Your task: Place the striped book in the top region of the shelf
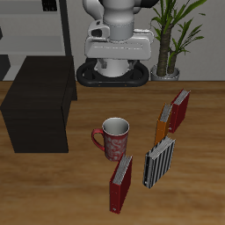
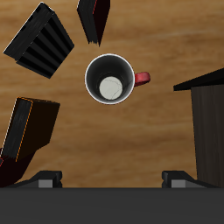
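The robot arm [image 1: 112, 35] is built of glossy white rounded shells joined by darker grey bands. It rises from a round black base plate [image 1: 112, 76] on the wooden table. A boxy white block with dark slots and small dark markings along its face sits across its front. In the wrist view, the gripper [image 2: 112, 182] shows as a flat dark grey bar with two small grey fingers [image 2: 48, 180].

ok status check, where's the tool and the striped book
Tool high above the mug, holding nothing, jaw state unclear. Striped book upright near the front edge, untouched. Shelf top bare. Mug and red book close by it.
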Controlling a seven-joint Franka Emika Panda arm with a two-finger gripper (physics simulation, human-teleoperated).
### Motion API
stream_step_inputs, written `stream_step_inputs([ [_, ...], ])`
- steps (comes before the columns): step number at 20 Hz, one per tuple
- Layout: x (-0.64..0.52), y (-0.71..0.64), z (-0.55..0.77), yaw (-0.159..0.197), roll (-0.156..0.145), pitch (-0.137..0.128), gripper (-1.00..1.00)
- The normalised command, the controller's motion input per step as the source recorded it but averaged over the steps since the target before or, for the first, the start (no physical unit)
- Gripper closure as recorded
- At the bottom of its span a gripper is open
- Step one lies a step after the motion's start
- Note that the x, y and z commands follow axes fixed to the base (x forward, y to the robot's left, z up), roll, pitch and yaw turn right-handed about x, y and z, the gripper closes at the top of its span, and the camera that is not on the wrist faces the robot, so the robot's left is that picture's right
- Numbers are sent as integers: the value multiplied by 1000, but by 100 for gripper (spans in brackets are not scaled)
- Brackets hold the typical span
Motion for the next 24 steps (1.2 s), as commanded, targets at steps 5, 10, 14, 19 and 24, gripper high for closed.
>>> stream_step_inputs([
  [5, 85, 289, 61, 61, 70, 4, -100],
  [10, 136, 224, -52, -3, -13, 28, -100],
  [14, 204, 152, -36, -7, -53, -1, -100],
  [19, 240, 195, 31, -7, -55, -21, -100],
  [24, 247, 183, 1, 23, -26, -11, -100],
])
